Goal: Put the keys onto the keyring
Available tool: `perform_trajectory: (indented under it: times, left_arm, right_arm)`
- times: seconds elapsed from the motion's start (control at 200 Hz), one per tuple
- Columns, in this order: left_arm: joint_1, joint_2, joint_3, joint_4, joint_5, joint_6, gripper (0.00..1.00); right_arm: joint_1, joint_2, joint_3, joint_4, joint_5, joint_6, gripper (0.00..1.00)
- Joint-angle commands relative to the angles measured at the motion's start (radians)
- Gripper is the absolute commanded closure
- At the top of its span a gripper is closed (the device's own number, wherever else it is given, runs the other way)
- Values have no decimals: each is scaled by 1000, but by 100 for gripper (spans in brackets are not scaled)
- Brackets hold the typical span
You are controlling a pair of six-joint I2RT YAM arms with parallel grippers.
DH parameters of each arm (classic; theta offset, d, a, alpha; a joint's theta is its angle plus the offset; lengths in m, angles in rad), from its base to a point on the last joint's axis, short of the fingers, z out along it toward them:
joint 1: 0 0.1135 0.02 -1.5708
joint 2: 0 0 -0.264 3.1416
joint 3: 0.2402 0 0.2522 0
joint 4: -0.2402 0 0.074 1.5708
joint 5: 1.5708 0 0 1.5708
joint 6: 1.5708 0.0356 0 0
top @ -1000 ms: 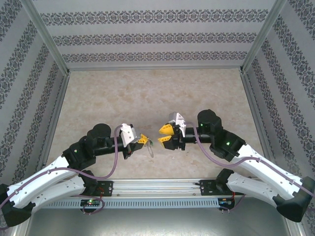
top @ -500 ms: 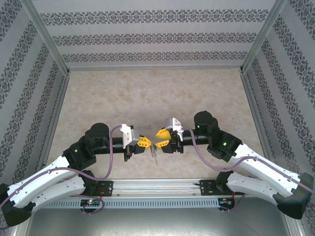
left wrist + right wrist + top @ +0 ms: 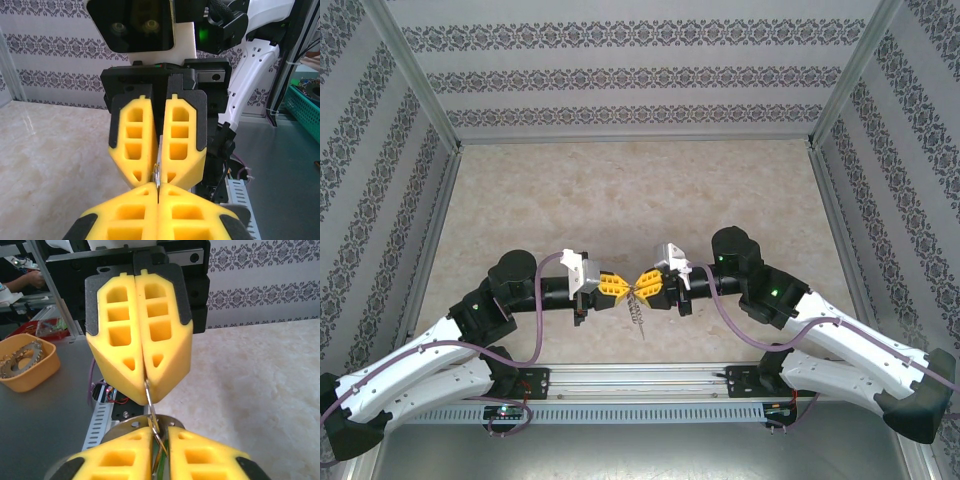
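Note:
Both grippers meet tip to tip above the table's near middle. My left gripper (image 3: 620,289) (image 3: 158,186) is shut on one end of the keyring (image 3: 633,294) (image 3: 157,174) (image 3: 151,408), a thin metal loop seen edge-on. A coiled metal spiral (image 3: 638,320) hangs down from it. My right gripper (image 3: 642,286) (image 3: 158,428) has closed from the other side. A narrow gap stays between its yellow fingers (image 3: 135,145), and the ring's other end and a sliver of the green key (image 3: 162,462) sit in that gap. Most of the key is hidden.
The beige marble tabletop (image 3: 640,190) is enclosed by patterned walls on three sides. An aluminium rail (image 3: 640,375) runs along the near edge. Off the table stand an orange bowl (image 3: 25,365) of metal parts and a teal basket (image 3: 305,107).
The right gripper moved left to the left gripper's tips and its jaws closed around the hanging ring and key. The left gripper shifted slightly right, staying shut on the ring.

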Motion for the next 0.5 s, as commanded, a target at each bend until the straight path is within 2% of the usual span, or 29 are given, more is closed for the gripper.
perform_trajectory:
  times: [0.0,0.36,0.495]
  left_arm:
    - [-11,-8,-16,110,12,-26,100]
    - [-11,-14,-42,149,-3,-38,100]
    - [-11,-12,-51,175,0,-46,100]
  right_arm:
    - [14,-8,-1,43,-22,-17,87]
    - [21,-28,-10,77,-35,-9,81]
    - [21,-32,-10,77,-30,-8,82]
